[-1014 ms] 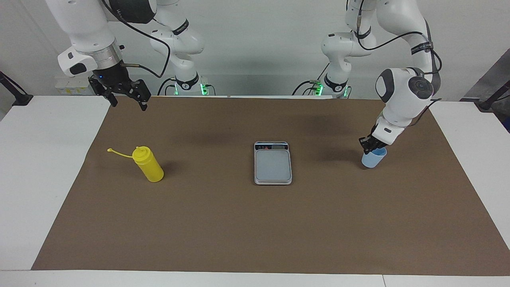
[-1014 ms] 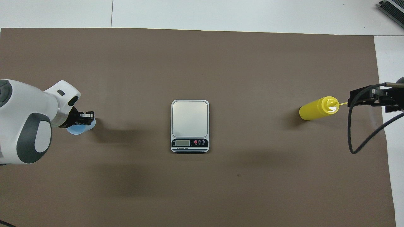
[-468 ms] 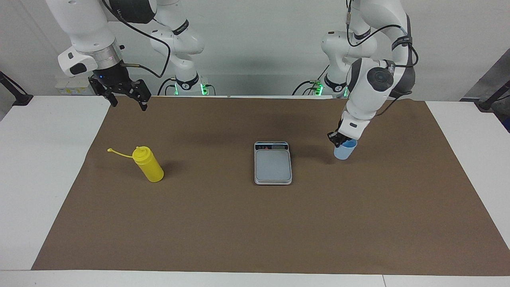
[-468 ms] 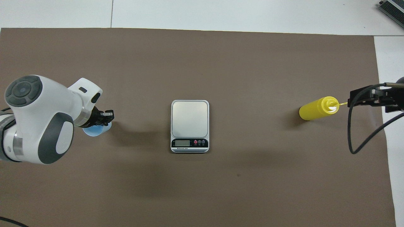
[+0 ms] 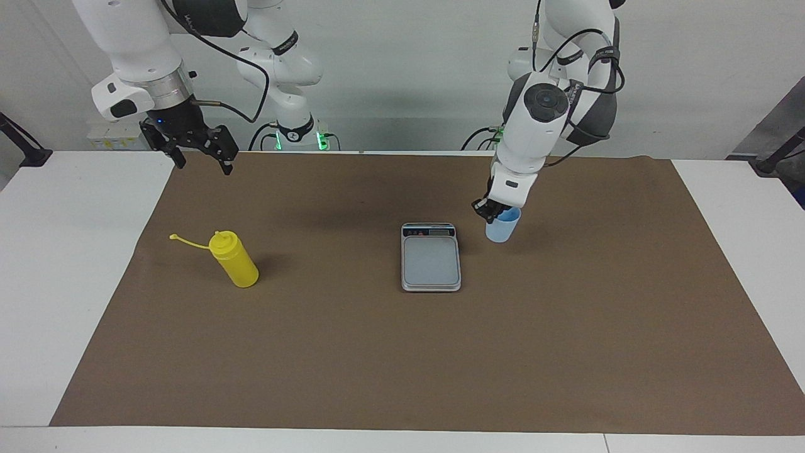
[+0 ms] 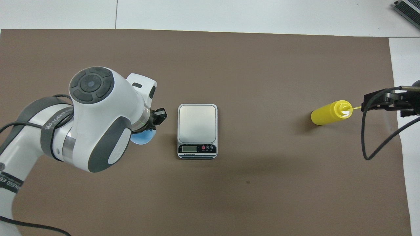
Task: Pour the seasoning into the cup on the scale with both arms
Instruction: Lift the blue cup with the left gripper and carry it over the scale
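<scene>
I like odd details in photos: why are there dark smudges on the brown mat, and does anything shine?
Facing view: soft shadows lie on the brown paper mat beside the yellow plastic squeeze bottle and the small light blue plastic cup. Overhead view: the flat silver-grey scale has a pale sheen on its plate, and broad blurry arm shadows darken the mat.

— What covers the worktop [image 5: 63,251]?
— A matt brown paper-like sheet [image 5: 402,352], smooth and flat, over a plain white top with a dull sheen.
— And the objects?
— The bottle [image 5: 234,259] is smooth yellow plastic with a soft gloss; the cup [image 5: 502,228] is pale blue plastic, satin. The scale [image 5: 431,257] has a brushed silver-grey plate and a glossy dark display strip.
— The arms?
— Glossy white moulded shells on the left arm [image 5: 534,126] and right arm [image 5: 135,50], with rubbery black cables.
</scene>
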